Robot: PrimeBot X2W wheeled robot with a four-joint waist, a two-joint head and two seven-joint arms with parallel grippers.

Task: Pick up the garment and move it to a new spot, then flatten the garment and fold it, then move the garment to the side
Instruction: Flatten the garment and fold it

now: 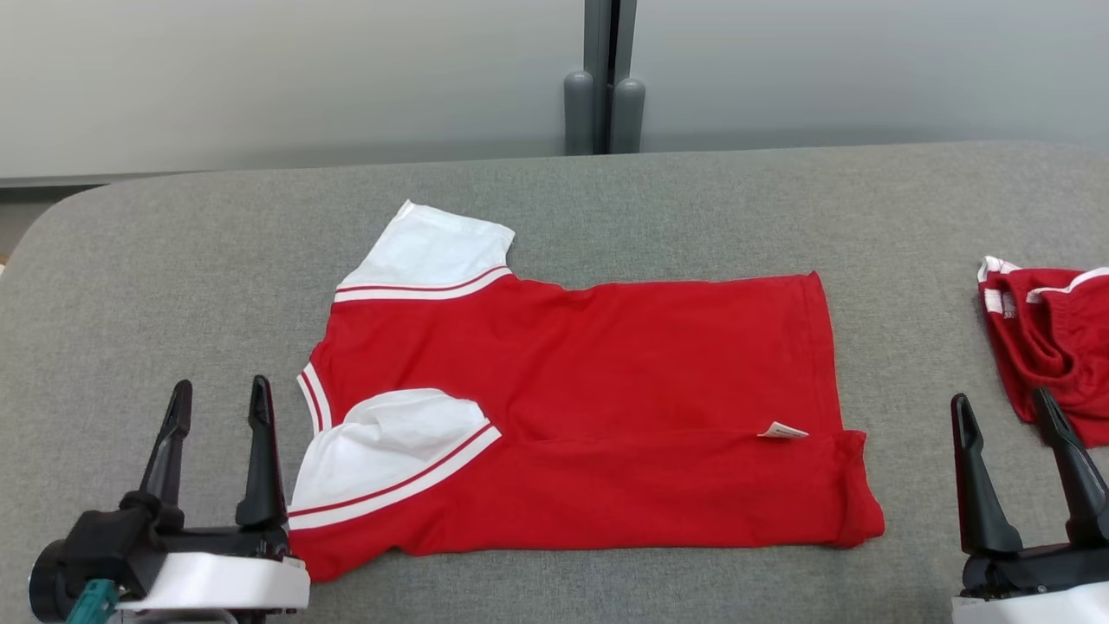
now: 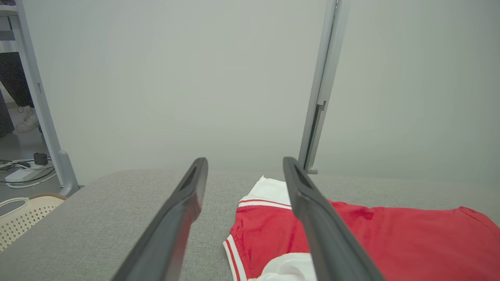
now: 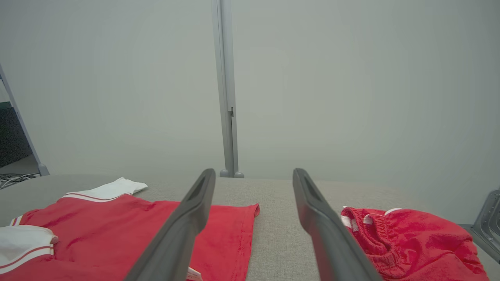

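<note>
Red shirt (image 1: 606,364), seemingly half-folded, grey table (image 1: 173,260)

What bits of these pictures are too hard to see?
Head view: small white label on the red shirt, too small to read.
Head view: red shorts, cut off by the right edge.
Left wrist view: pale basket, cut off by the left edge and hidden below by the table.

The head camera looks steeply down on the whole red shirt (image 1: 589,381) from its near side. The wrist cameras sit low at its collar and hem ends, facing the wall (image 2: 156,78) beyond; all views share the shirt.
</note>
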